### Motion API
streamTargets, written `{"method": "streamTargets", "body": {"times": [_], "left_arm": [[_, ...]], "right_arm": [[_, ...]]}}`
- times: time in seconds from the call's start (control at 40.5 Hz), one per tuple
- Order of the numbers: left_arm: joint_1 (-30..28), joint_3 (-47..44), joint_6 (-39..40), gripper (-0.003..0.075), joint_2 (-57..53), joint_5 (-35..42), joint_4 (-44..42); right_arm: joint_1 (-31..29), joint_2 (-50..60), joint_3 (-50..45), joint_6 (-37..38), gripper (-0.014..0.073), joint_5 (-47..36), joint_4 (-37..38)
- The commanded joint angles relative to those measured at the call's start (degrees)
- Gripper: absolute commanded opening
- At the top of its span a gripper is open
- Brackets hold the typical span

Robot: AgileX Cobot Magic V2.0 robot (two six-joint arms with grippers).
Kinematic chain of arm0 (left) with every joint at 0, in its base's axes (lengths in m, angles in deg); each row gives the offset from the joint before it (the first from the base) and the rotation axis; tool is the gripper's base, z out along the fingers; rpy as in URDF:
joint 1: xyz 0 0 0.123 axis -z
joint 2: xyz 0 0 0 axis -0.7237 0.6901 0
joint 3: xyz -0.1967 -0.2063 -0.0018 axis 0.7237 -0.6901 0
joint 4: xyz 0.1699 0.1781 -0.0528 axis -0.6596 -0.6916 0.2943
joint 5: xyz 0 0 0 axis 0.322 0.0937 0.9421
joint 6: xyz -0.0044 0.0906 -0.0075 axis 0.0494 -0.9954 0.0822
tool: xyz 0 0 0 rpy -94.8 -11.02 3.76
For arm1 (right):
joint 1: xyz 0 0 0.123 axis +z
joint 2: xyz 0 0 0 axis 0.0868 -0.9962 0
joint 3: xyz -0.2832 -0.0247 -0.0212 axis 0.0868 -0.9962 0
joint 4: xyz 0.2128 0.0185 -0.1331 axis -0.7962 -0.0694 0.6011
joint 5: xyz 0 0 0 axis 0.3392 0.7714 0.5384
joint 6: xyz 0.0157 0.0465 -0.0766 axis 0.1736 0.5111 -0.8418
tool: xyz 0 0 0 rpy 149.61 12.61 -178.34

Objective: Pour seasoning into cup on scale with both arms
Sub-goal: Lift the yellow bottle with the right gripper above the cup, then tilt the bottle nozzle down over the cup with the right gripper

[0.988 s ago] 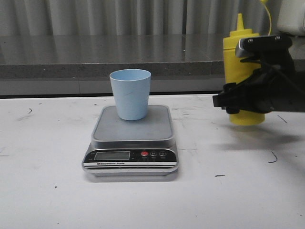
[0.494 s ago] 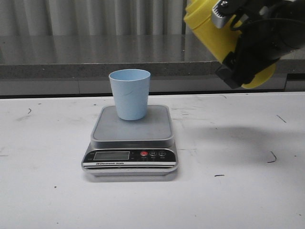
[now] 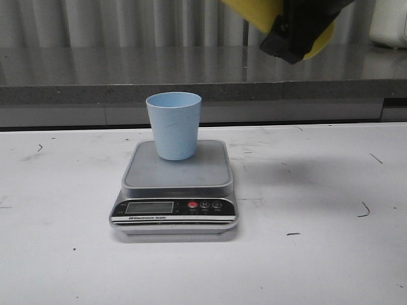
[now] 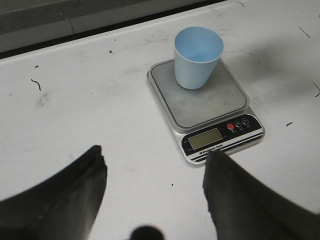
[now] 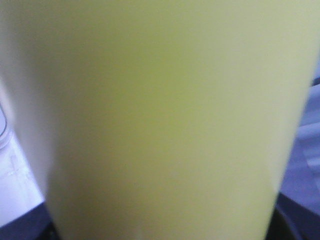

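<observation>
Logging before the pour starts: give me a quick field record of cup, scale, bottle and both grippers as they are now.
cup: upright on the scale platform, looks empty
scale: on the white table, display unreadable
seasoning bottle: tilted, lifted high, right of the cup, mostly out of the front view
right gripper: holding the bottle
left gripper: open, empty, above the table short of the scale
pouring: not visible

A: What carries everything?
B: A white table [image 3: 331,254], scuffed with small dark marks.
A: And directly on it?
B: 1 scale [image 3: 175,190], at the frame's centre, nothing else.
</observation>
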Motion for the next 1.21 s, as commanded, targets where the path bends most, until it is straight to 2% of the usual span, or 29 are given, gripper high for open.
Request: {"method": "streamTargets", "body": {"times": [0.0, 0.296, 0.815, 1.186], "left_arm": [[0.22, 1.41, -0.02, 0.0421, -0.07, 4.0, 0.11], [0.22, 1.41, -0.02, 0.0421, -0.07, 4.11, 0.11], [0.22, 1.41, -0.02, 0.0421, -0.07, 4.11, 0.11], [0.22, 1.41, -0.02, 0.0421, -0.07, 4.11, 0.11]], "right_arm": [[0.16, 1.7, 4.57, -2.55, 0.0361, -3.1, -0.16], [0.95, -1.9, 9.42, -4.72, 0.0361, 2.8, 0.34], [1.13, -2.19, 9.51, -4.61, 0.0361, 6.38, 6.44], [1.15, -2.19, 9.51, -3.28, 0.0361, 6.27, 6.33]]}}
